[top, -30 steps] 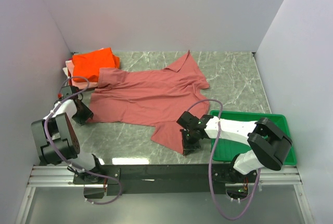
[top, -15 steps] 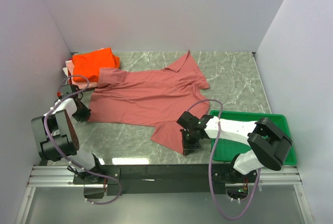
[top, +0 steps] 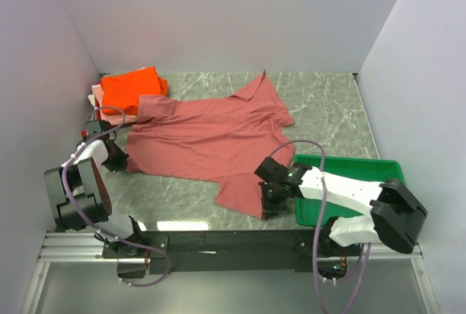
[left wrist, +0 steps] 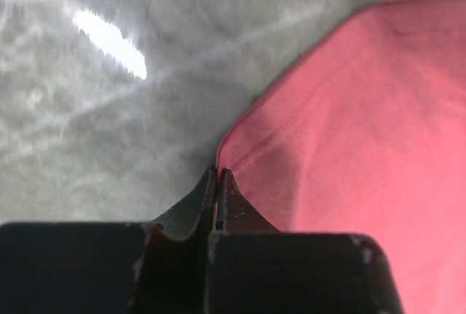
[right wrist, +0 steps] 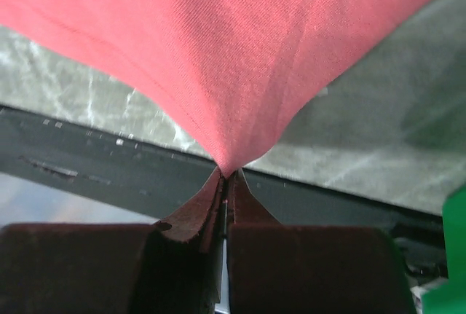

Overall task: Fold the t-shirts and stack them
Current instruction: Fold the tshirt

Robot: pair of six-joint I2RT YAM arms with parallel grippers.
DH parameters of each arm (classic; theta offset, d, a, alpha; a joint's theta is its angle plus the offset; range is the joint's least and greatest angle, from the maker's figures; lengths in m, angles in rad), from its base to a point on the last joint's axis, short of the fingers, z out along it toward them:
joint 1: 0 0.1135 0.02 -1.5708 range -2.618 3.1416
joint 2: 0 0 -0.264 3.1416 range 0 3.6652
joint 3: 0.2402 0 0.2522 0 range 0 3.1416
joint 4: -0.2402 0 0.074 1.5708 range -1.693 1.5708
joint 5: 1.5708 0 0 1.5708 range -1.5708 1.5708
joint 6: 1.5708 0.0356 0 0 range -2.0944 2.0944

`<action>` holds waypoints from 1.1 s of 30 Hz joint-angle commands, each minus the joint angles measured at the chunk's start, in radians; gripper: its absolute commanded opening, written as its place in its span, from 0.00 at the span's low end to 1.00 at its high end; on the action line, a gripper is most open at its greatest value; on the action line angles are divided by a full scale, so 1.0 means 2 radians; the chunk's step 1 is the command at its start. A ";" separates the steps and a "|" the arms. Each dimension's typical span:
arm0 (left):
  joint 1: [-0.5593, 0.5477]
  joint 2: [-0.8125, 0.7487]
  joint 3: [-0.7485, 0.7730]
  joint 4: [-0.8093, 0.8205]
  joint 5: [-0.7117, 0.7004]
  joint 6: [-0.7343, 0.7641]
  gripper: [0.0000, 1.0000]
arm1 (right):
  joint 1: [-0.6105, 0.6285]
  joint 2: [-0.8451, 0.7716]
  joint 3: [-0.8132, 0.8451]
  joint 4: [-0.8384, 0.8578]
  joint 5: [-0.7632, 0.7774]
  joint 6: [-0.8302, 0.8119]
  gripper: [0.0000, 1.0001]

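The large brick-red t-shirt [top: 207,139] lies spread over the marble table, a sleeve pointing to the back. My left gripper [top: 120,162] is shut on its near-left hem corner [left wrist: 226,155], low on the table. My right gripper [top: 269,208] is shut on its near-right corner [right wrist: 227,165] and holds that corner lifted near the front edge, the cloth pulled to a point. A folded bright orange t-shirt [top: 131,87] lies at the back left on top of a pale pink one [top: 95,98].
A green plastic tray [top: 349,172] sits at the front right under my right arm. White walls close the table on three sides. The black front rail [top: 218,241] runs along the near edge.
My right gripper has moved right and slightly forward with the shirt corner, stretching the near hem. My left gripper barely moved and has just closed on its corner.
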 commanded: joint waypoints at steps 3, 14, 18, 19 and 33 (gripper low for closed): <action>-0.001 -0.075 -0.011 -0.037 0.023 -0.030 0.00 | 0.006 -0.055 -0.009 -0.055 0.007 0.017 0.00; -0.001 -0.191 0.001 -0.126 0.032 -0.079 0.00 | 0.017 -0.137 -0.016 -0.118 0.011 0.030 0.00; -0.001 -0.229 -0.008 -0.161 0.032 -0.084 0.00 | 0.021 -0.162 -0.013 -0.142 0.011 0.032 0.00; -0.001 -0.233 -0.002 -0.168 0.031 -0.084 0.00 | 0.021 -0.171 -0.013 -0.150 0.008 0.032 0.00; -0.015 -0.308 -0.001 -0.233 0.020 -0.090 0.00 | 0.026 -0.175 0.031 -0.190 0.021 0.018 0.00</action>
